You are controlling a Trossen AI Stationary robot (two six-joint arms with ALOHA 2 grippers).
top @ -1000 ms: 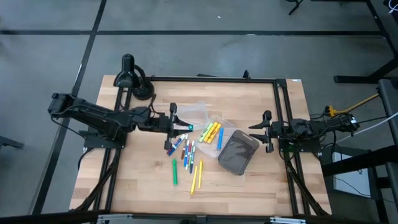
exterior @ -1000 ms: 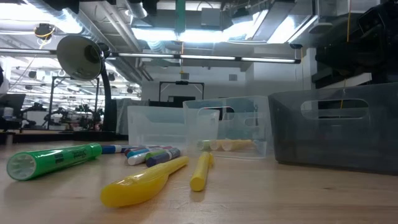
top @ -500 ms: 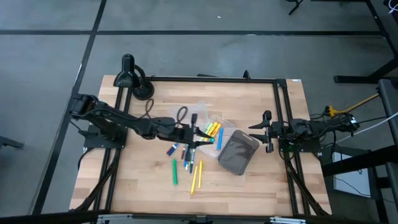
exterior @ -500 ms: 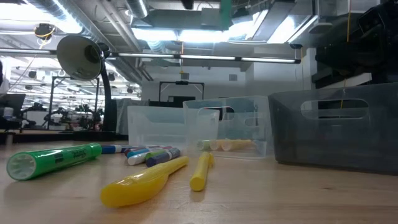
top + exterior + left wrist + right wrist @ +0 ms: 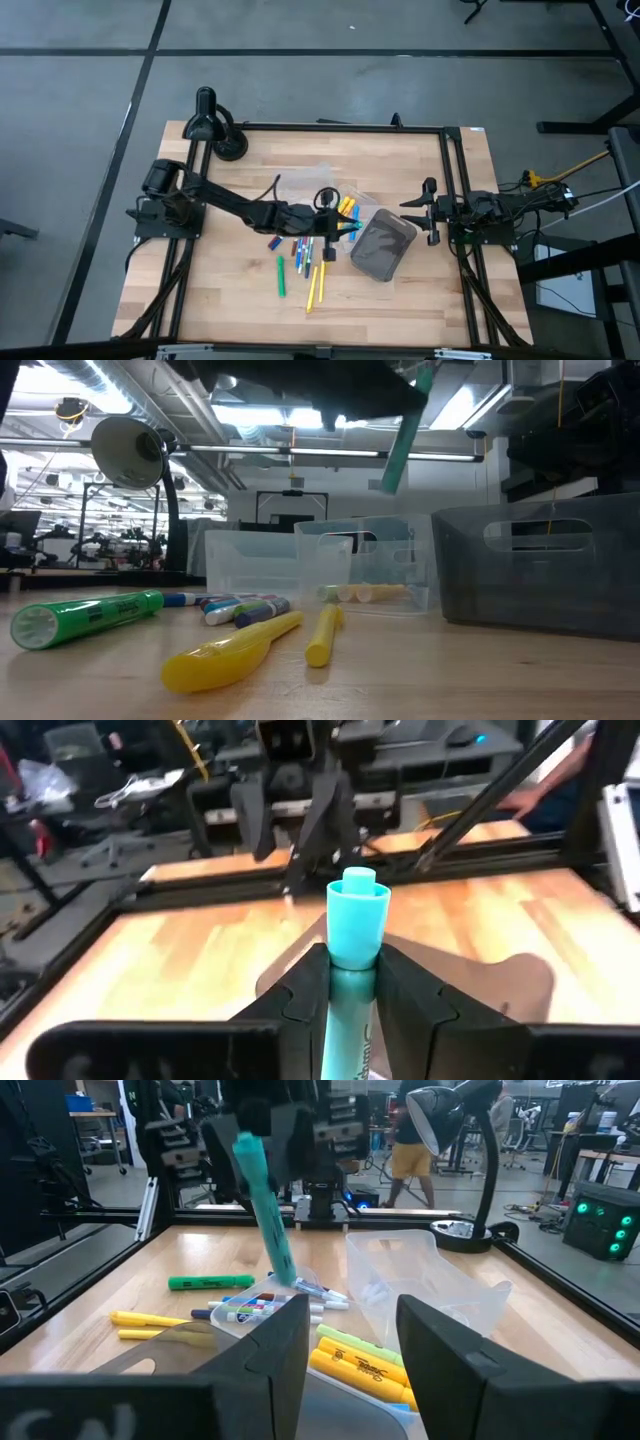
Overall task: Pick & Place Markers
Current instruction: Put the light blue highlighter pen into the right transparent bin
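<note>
My left gripper (image 5: 335, 225) reaches out over the table's middle, shut on a teal marker (image 5: 268, 1210), above the near edge of a clear tray (image 5: 362, 203) that holds yellow markers (image 5: 360, 1360). Several loose markers (image 5: 300, 252) lie flat on the wood just left of it, among them a green one (image 5: 85, 618) and a yellow one (image 5: 230, 650). My right gripper (image 5: 428, 212) waits open at the table's right side, with nothing between its fingers. My left gripper pinches the teal marker's barrel just below its upper end (image 5: 352, 955) between the two fingers (image 5: 300, 1005). The fingers come nearly level from the table's left and lie across the marker. The marker hangs tilted below them (image 5: 403, 440), lifted clear of the table and the trays.
A second clear tray (image 5: 320, 180) stands behind the first. A dark grey bin (image 5: 383, 246) sits to the right of the trays. A black desk lamp (image 5: 212, 125) stands at the far left corner. Bare wood lies along the near edge.
My left gripper has gone toward the table's right edge and a little down, still shut on the teal marker. It has come from above the loose markers to above the clear tray. The marker now shows in the low view, hanging tilted.
</note>
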